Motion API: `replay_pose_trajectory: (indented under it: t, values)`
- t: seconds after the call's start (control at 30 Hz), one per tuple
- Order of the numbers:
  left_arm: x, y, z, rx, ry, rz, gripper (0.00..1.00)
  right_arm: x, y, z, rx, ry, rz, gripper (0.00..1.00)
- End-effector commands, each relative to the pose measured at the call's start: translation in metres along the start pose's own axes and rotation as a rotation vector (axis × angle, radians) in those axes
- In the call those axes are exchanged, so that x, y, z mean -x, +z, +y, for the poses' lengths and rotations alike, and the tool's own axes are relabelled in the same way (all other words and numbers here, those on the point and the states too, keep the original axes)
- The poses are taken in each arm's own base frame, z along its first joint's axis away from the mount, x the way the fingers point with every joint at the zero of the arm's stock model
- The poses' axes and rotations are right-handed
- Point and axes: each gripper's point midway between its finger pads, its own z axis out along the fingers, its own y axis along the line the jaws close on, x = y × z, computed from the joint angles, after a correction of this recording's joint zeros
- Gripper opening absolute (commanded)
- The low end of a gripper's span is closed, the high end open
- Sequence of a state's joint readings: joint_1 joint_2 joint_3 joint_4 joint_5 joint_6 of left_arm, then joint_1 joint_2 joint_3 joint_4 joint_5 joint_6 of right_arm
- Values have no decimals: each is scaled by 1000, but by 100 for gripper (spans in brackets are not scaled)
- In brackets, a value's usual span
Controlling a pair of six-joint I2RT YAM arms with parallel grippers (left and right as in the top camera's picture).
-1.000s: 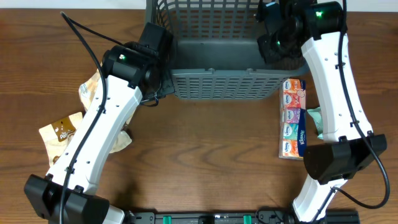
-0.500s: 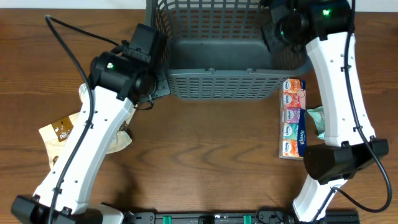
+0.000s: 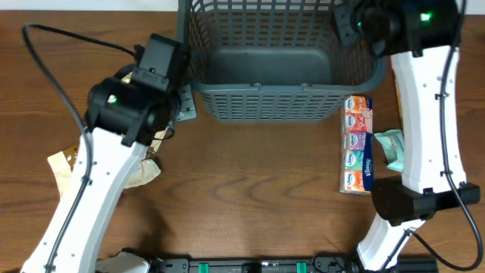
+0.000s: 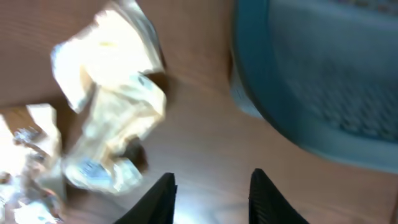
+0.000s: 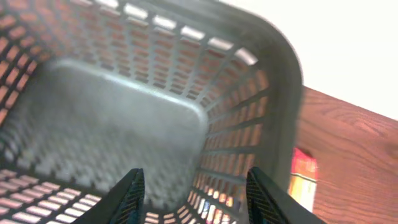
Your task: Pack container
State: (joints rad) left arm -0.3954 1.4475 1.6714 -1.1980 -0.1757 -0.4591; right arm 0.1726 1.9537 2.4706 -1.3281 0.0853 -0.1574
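The brown wooden table [image 3: 258,197] was the biggest thing; at its far side, in the middle, stood the container [image 3: 273,102], a big dark grey basket with holes in its walls; its flat bottom looked bare, so I think nothing had been packed yet. The left arm [image 3: 98,174] reached up to the basket's left side; the right arm [image 3: 424,114] reached up to its right back corner. Just in front of the basket's right corner lay a row of tissue packs [image 3: 357,144]; a teal packet [image 3: 394,148] lay beside them, partly under the right arm. On the left lay some crumpled cream packets [image 4: 109,124], near the basket but not touching it; a brown packet [image 3: 61,163] peeked out from under the left arm. The left claw [image 4: 211,199] was partly open with nothing in it, above the bare wood between the cream packets and the basket; the right claw [image 5: 196,196] was partly open too, holding nothing, over the inside of the basket. It looked like the very start: going for a first packet. The next move would need a claw to come down over one packet, pinch it, lift it over the rim and let go.
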Motion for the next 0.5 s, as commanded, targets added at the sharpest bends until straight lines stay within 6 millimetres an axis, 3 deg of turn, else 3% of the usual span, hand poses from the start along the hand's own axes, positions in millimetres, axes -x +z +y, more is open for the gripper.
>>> replay_pose_trajectory:
  t: [0.0,0.17,0.23,0.37,0.47]
  values:
    - [20,-23,23,85,54,-137,34,14,-40,-37,-98,126,-98,45]
    - [34,-43,34,123,96,-240,51,3,-64,-96,-259,344,-129,47]
    - [38,-46,42,164,92,-264,57,-12,-68,-121,-325,461,-107,48]
    - [39,-46,47,192,89,-269,57,-43,-63,-147,-361,574,-27,46]
    - [40,-45,49,198,84,-266,57,-59,-49,-152,-318,602,30,45]
